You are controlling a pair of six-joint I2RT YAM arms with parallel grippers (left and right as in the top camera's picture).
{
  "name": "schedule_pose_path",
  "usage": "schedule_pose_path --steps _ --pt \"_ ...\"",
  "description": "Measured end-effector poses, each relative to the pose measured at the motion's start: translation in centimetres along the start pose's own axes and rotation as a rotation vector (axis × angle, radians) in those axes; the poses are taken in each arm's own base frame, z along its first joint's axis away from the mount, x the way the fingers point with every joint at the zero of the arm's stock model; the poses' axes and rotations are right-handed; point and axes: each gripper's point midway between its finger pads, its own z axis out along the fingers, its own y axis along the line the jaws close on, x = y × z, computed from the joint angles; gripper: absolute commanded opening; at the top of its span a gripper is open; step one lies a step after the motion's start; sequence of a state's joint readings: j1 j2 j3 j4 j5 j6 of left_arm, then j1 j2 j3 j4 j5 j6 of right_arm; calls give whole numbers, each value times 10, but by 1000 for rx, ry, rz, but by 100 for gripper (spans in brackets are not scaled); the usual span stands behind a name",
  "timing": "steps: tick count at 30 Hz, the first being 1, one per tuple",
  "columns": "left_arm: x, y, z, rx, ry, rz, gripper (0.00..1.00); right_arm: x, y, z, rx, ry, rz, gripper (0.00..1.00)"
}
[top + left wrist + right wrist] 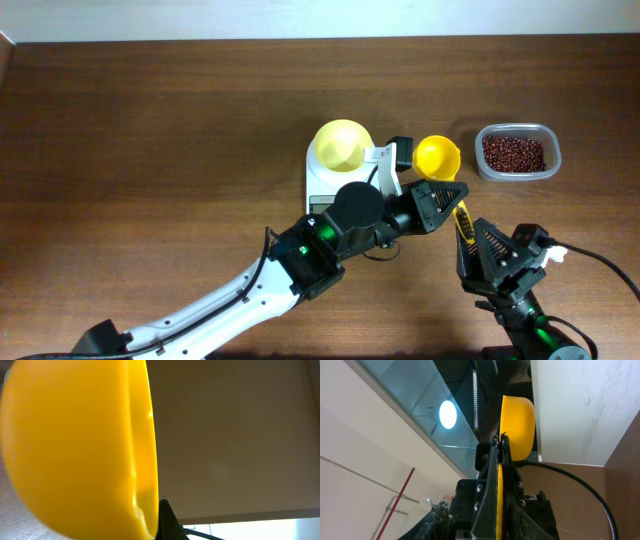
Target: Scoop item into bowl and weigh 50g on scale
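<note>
Bowl round, glossy — left tool clamps thin scoop; right tool part open around its handle.

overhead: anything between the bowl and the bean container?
Yes: the yellow scoop lies between bowl and container, with the left end effector at the scoop's handle. Seen overhead.

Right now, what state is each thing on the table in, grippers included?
bowl: sitting on the scale, no beans visible inside.
scale: carrying the bowl, reading not legible.
scoop: empty, held by its handle.
container: open, holding the beans.
left gripper: appears shut on the scoop's handle.
right gripper: part open around the scoop's handle.
</note>
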State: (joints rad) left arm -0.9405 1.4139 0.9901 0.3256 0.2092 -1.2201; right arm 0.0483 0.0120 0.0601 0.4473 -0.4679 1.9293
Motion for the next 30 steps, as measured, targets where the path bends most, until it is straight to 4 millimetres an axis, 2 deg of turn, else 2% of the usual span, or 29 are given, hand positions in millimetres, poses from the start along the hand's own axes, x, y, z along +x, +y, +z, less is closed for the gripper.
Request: schedule_pose_path --steps 8,23,30 --pt "0 0 0 1 1 0 0 0 -1 0 5 -2 6 31" --pt "0 -2 1 9 -1 2 0 0 -1 0 4 -2 6 32" --pt "11 -6 2 14 13 5 0 -1 -1 0 4 -6 7 32"
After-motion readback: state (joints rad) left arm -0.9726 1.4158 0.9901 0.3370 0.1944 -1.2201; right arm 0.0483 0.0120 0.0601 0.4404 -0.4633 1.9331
